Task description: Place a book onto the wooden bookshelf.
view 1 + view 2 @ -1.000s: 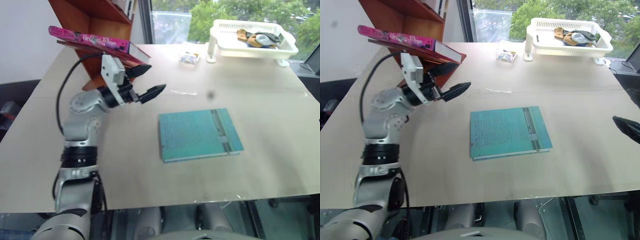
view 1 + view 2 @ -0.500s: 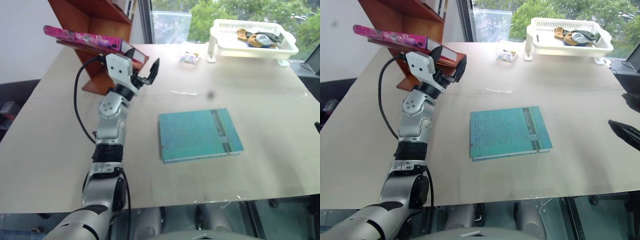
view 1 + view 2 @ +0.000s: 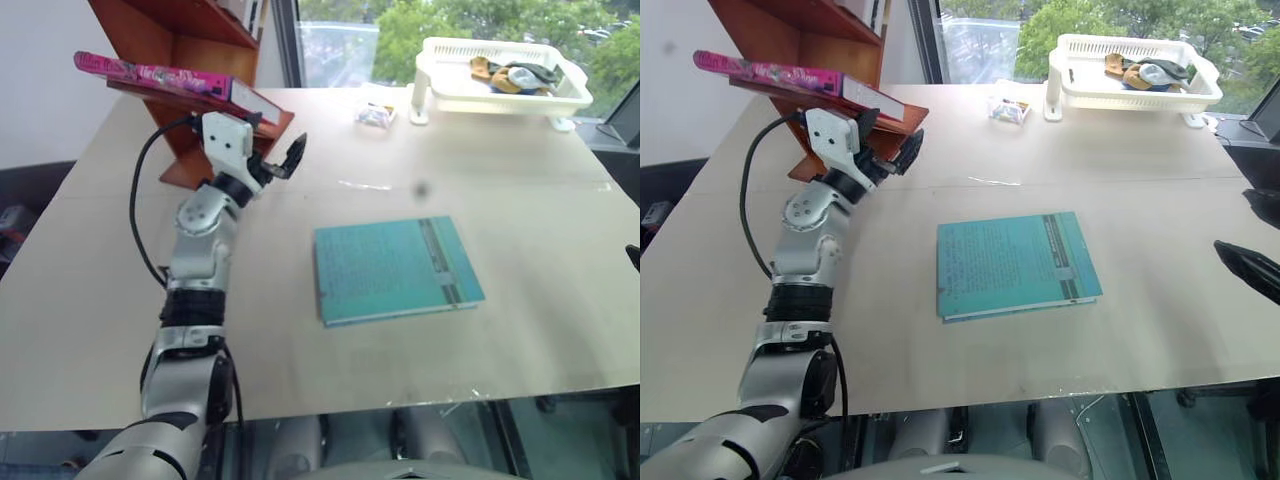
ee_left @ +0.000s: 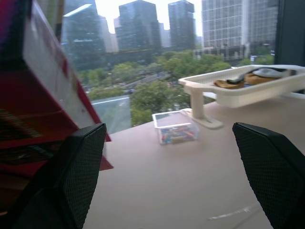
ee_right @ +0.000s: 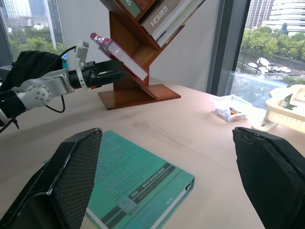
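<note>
Bookshelf: the wooden bookshelf (image 3: 185, 40), reddish-brown with slanted boards, stands at the table's far left corner; the right wrist view shows other books leaning in its upper compartments.
Book: the pink book (image 3: 160, 78) lies flat on a tilted lower board of the shelf, white page edges facing the table's middle, one end jutting past the board to the left.
Left gripper: the left gripper (image 3: 275, 160) hovers just beside the book's near corner and the board's tip, fingers spread wide with nothing between them; cannot tell if a finger touches the board.
Table: pale tabletop (image 3: 540, 220), seam running across it.
Teal book: a thin teal book (image 3: 396, 268) lies flat mid-table, well apart from the shelf.
Clear box: a small clear box (image 3: 376, 116) with colourful bits sits at the far edge, near the basket's leg.
Basket: a white plastic basket tray (image 3: 500, 76) on legs, far right, holding a few small items.
Right gripper: the right gripper (image 5: 167, 176) is raised at the table's right side, fingers wide apart, empty.
</note>
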Available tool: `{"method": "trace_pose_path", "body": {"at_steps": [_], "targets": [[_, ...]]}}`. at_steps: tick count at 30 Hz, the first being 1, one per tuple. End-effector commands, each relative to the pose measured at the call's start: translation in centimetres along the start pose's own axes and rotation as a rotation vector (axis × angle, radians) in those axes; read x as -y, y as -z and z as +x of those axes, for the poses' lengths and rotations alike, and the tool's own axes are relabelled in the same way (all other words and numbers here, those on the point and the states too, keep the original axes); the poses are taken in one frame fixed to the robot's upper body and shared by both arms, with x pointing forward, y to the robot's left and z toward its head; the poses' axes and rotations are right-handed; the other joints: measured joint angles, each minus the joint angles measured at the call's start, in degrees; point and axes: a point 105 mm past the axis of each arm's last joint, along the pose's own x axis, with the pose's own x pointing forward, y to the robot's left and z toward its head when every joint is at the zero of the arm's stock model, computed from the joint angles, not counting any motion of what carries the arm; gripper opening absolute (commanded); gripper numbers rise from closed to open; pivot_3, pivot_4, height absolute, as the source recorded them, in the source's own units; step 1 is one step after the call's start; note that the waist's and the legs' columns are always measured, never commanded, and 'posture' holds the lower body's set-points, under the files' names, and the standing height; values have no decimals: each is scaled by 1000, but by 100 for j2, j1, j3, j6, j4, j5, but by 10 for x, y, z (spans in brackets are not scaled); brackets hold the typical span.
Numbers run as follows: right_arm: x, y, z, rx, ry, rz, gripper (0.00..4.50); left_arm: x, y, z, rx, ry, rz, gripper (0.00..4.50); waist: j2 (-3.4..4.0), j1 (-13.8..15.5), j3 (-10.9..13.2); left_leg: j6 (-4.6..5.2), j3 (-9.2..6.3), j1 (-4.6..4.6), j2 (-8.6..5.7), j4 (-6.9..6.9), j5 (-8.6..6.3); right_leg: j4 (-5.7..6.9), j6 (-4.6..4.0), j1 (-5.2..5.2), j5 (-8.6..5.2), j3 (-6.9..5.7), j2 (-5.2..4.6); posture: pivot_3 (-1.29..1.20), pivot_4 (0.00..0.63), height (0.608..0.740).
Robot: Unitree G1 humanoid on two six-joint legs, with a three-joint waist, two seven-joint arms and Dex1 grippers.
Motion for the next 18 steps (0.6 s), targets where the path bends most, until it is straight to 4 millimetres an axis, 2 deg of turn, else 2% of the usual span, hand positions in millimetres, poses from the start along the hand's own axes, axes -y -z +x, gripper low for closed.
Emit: {"method": "trace_pose_path", "body": {"at_steps": [1,6,8,11,15,18], "targets": [[-5,-2,-1,-3,-9,-24,4500,9,-3,-13,-40,114,-16,4467,0,2,0,0,0,0,0,-3,0,-2,0,0,0,0,0,0,150,740],[-11,0,-3,-8,-39,-7,4500,13,25,-53,-237,209,-93,4467,1,-19,0,0,-11,6,0,-17,0,-9,0,0,0,3,-1,0,150,740],[-16,4,-4,-32,-71,62,4500,14,35,-70,-325,224,-99,4467,1,-12,0,0,-18,6,1,-21,0,-13,0,0,0,3,-2,0,150,740],[-19,15,-7,-76,-84,105,4500,13,42,-88,-405,210,-180,4467,1,17,0,1,-24,4,1,-26,-1,-20,-1,1,-1,-3,-3,0,150,740],[-22,49,-18,-269,-86,141,4500,11,45,-113,-465,199,-166,4467,0,27,-1,2,-29,2,0,-28,-2,-41,-2,6,0,-10,-8,0,150,740],[-21,85,-43,-472,-63,171,4500,19,48,-136,-533,227,-179,4467,1,21,-2,2,-32,0,0,-48,-2,-69,-3,10,0,-15,-9,0,150,740]]}}
